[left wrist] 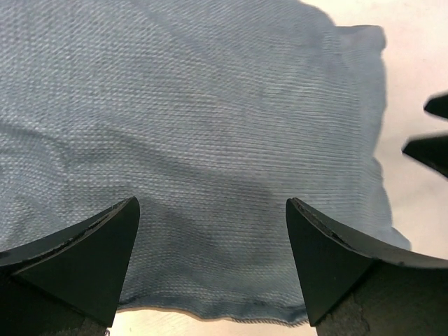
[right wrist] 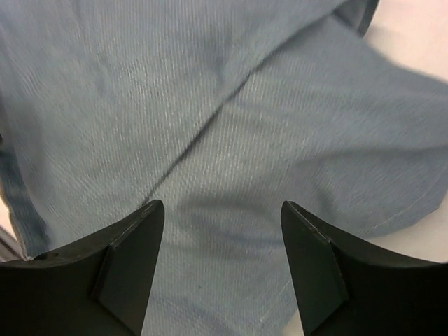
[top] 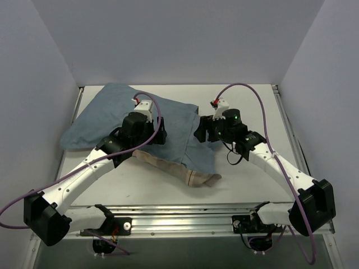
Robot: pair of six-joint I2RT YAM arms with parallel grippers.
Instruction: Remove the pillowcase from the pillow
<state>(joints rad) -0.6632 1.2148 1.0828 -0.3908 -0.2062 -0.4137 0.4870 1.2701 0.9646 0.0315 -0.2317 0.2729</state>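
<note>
The blue pillowcase [top: 112, 115] lies spread over the left and middle of the table, with its beige lining [top: 179, 171] showing at the near edge. The white pillow is hidden from view. My left gripper [top: 160, 134] hangs open over the cover's middle; in the left wrist view the blue pillowcase [left wrist: 196, 126] fills the frame between the jaws [left wrist: 210, 217]. My right gripper [top: 199, 131] is open over the cover's right edge; the right wrist view shows the pillowcase [right wrist: 210, 119] with a seam, just beyond the gripper [right wrist: 220, 217].
The white table [top: 247, 101] shows bare at the right. Grey walls stand close on three sides. A metal rail [top: 185, 216] runs along the near edge. The right gripper's fingertips [left wrist: 434, 143] show at the right edge of the left wrist view.
</note>
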